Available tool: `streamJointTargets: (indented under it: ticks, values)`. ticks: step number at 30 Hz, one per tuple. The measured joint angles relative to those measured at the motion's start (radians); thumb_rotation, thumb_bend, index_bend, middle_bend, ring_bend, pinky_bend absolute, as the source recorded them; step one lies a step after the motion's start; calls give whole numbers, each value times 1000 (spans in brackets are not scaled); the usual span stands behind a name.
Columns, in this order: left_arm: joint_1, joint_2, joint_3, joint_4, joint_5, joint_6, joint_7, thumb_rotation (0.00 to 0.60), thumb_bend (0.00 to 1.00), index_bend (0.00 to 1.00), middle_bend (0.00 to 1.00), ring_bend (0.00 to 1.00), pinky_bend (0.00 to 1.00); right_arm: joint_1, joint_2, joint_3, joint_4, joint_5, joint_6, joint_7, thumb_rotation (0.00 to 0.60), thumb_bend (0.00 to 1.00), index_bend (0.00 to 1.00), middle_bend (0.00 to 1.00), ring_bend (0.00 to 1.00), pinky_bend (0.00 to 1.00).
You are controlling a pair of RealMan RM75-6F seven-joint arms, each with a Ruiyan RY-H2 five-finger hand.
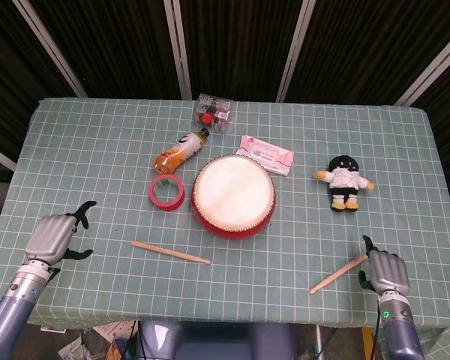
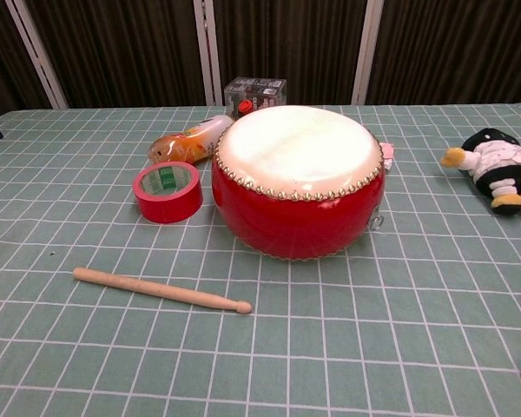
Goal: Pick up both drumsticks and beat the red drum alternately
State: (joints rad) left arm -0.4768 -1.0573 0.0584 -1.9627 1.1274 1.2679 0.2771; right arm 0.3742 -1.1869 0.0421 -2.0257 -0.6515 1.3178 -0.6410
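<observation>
Drum (image 1: 233, 195): red, pale skin | right hand (image 1: 385, 271) grips drumstick (image 1: 337, 274) | left hand (image 1: 52, 238) spread

A counter (image 1: 75, 150) under a green checked cloth stands before dark pleated curtains (image 1: 232, 45) crossed by pale slanted bars (image 1: 178, 45)

silver-grey ridged left hand (image 1: 53, 237) and right hand (image 1: 385, 271) with black fingertips, on blue-grey forearms; a green light glows on the right wrist.

Drumsticks (image 2: 161, 290) bare matt wood. Drum (image 2: 297, 182) glossy red shell, pale matt skin. Tablecloth (image 2: 347, 347) matt cloth. Hands (image 1: 51, 238) smooth grey metal-look.
</observation>
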Motion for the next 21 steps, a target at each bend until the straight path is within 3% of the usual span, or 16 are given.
streamJointTargets:
  ticks: [7, 12, 16, 21]
  values:
    - [84, 26, 23, 63, 141, 75, -120, 600, 88, 38, 76, 118, 285, -24, 39, -12, -4, -122, 18, 60, 600, 500, 0, 119, 77, 69]
    - [173, 33, 38, 169, 233, 183, -215, 600, 85, 14, 0, 4, 32, -60, 75, -36, 17, -306, 40, 151, 600, 434, 0, 9, 1, 21]
    - [235, 45, 51, 240, 263, 224, -287, 600, 72, 0, 0, 0, 0, -107, 100, -70, 78, -527, 94, 242, 600, 343, 0, 0, 0, 0]
    - [294, 51, 58, 333, 296, 281, -349, 600, 66, 0, 0, 0, 0, -179, 118, -115, 206, -741, 190, 339, 600, 319, 0, 0, 0, 0]
